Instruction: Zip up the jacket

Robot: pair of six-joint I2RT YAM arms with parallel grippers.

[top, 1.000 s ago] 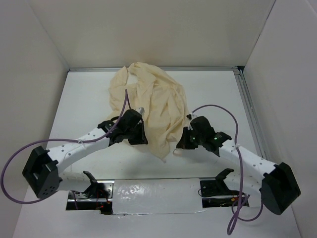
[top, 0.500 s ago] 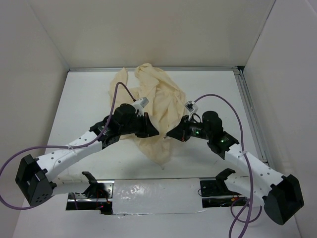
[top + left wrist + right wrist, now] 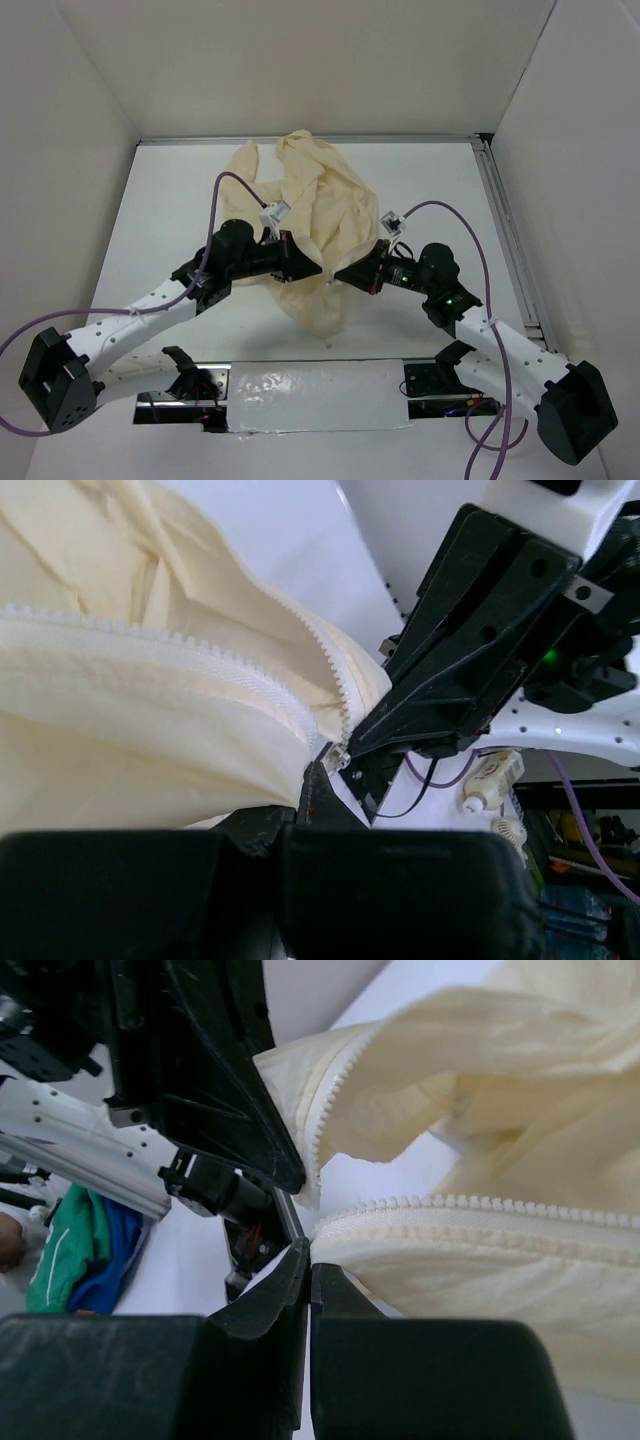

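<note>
The pale cream jacket (image 3: 322, 195) lies bunched at the table's middle, its lower part lifted between the two arms. My left gripper (image 3: 308, 266) is shut on the jacket's front edge, just below a row of zipper teeth (image 3: 150, 640); in the left wrist view (image 3: 305, 802) fabric (image 3: 140, 750) drapes over its fingers. My right gripper (image 3: 347, 272) is shut on the other zipper edge (image 3: 480, 1205), its fingertips (image 3: 309, 1260) pinched together at the end of the cloth (image 3: 500, 1260). The two grippers face each other, a few centimetres apart. The slider is not clearly visible.
White walls enclose the table on three sides. A metal rail (image 3: 505, 230) runs along the right edge. A foil-taped strip (image 3: 310, 395) and the arm mounts lie at the near edge. Purple cables (image 3: 235, 185) loop above both arms.
Both arms have swung inward and forward, bringing the grippers close together at the jacket's lower front. The jacket has been pulled narrower and its lower part raised.
</note>
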